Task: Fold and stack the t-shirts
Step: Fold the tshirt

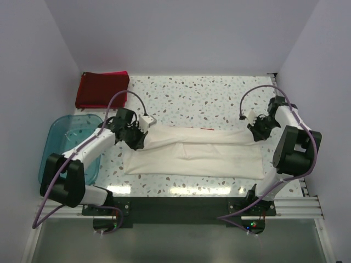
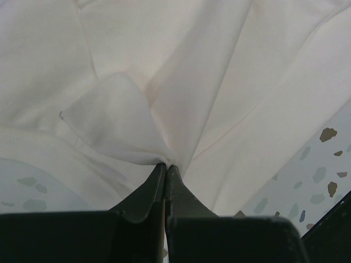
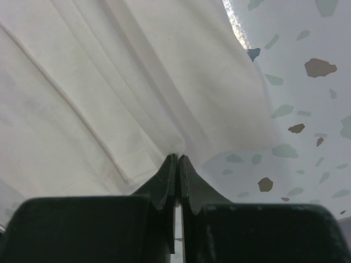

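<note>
A cream-white t-shirt [image 1: 197, 152] lies stretched lengthwise across the middle of the speckled table, folded into a long band; a thin red edge of its print [image 1: 207, 129] shows at the far side. My left gripper [image 1: 139, 138] is shut on the shirt's left end, pinching a bunched fold [image 2: 164, 159]. My right gripper [image 1: 258, 131] is shut on the shirt's right end [image 3: 178, 150]. A dark red folded shirt [image 1: 101, 90] lies at the far left corner, with a pink one [image 1: 118, 73] showing under its far edge.
A translucent teal plastic tub [image 1: 70, 147] stands at the left edge under my left arm. Table [image 1: 208, 98] has white walls on three sides. A dark strip runs along the near edge by the arm bases.
</note>
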`<state>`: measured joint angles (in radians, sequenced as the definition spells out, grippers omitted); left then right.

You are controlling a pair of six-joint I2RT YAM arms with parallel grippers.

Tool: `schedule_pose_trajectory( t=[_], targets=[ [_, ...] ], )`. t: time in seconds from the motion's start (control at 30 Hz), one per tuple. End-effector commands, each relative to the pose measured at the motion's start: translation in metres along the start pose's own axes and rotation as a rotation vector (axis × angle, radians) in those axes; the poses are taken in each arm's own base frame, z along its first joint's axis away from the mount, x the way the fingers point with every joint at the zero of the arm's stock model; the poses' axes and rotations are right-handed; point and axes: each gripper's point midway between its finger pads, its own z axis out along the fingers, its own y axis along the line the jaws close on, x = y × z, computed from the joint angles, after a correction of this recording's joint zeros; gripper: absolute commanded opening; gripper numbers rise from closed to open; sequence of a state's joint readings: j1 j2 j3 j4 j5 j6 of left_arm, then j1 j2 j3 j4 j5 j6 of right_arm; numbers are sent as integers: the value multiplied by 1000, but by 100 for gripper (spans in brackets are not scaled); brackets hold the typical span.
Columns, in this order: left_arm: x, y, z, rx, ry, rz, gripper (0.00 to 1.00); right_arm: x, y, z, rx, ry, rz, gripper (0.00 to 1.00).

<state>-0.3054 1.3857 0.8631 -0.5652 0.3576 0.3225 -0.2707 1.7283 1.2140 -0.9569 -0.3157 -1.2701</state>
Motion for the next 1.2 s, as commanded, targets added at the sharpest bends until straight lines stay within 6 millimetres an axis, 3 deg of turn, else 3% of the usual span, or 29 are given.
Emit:
schedule_pose_trajectory(
  t=[0.0,0.13,0.2,0.23,0.37,0.43,0.53,0.7,0.83,1.0,1.17],
  targets=[
    [4,2,0,-24,11,51,0,4,-11,-6,60,18,-52,0],
    [12,4,6,-20,43,52,0,10,-8,-4,59,40,-66,0],
    [13,1,5,6,54,84,0,12,-3,-5,42,51,-73,7],
    [12,1,3,9,57,103,2,13,-3,-6,39,61,-85,18],
    [12,-17,-11,129,73,233,20,12,-1,-18,31,71,-88,29],
    [1,-21,-23,138,24,278,31,6,-3,-31,32,64,-81,32],
    [-11,-26,-36,153,-21,345,38,-4,-4,-48,13,39,-68,39],
    [-41,-7,-32,104,-81,283,39,-33,-6,-52,-27,-56,30,41],
    [-66,16,-15,56,-91,155,39,-42,-7,-34,-65,-56,126,34],
    [-76,37,4,41,-50,14,40,-40,-9,-11,-82,-25,196,31],
    [-61,33,15,93,26,-51,42,-24,-1,4,-105,37,197,24]
  ],
)
